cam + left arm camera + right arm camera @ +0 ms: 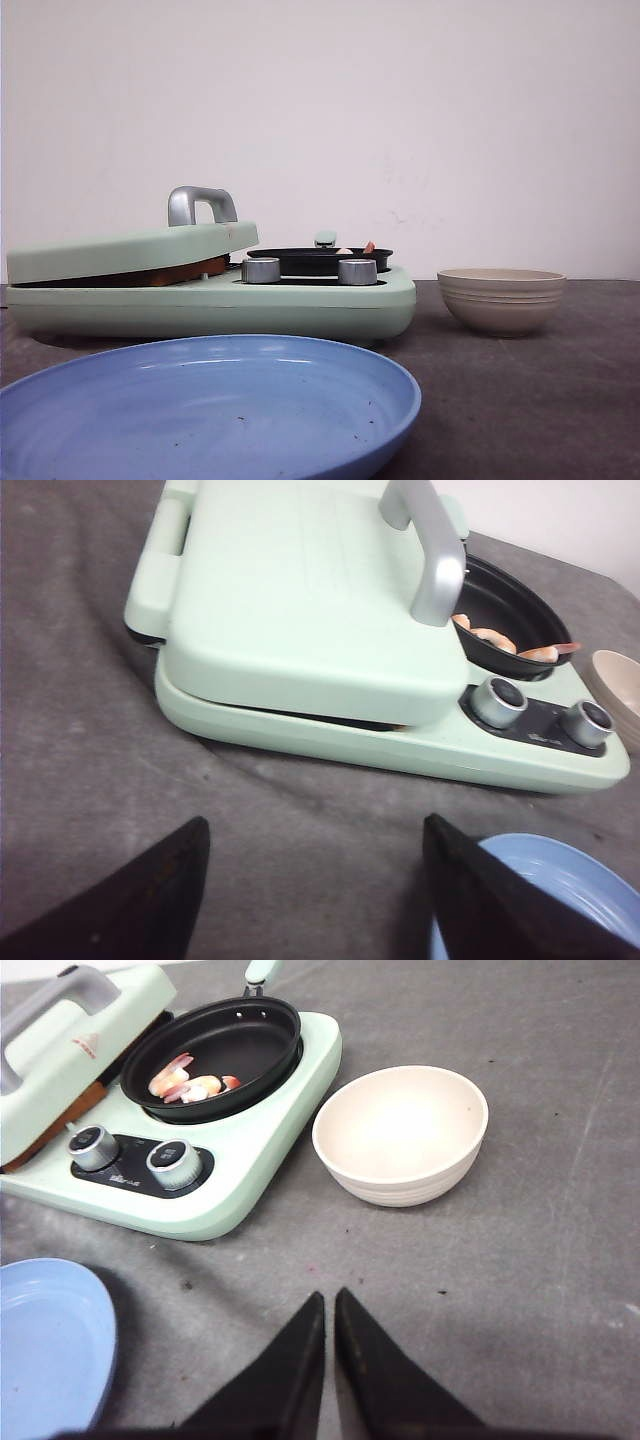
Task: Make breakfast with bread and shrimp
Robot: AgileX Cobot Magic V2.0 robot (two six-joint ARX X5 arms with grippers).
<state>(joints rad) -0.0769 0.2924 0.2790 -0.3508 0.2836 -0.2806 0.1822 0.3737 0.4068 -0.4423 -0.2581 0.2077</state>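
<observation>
The shrimp already lie in the black pan, bread seems pressed under the lid at our ten o'clock, leaving plating onto the blue plate, left gripper spread, right gripper pressed together.

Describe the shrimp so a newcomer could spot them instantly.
Find the mint-green cooker on the grey table. Beside its closed lid sits a black pan. The shrimp lie inside: small curled orange-and-white pieces, the only food in the pan.
</observation>
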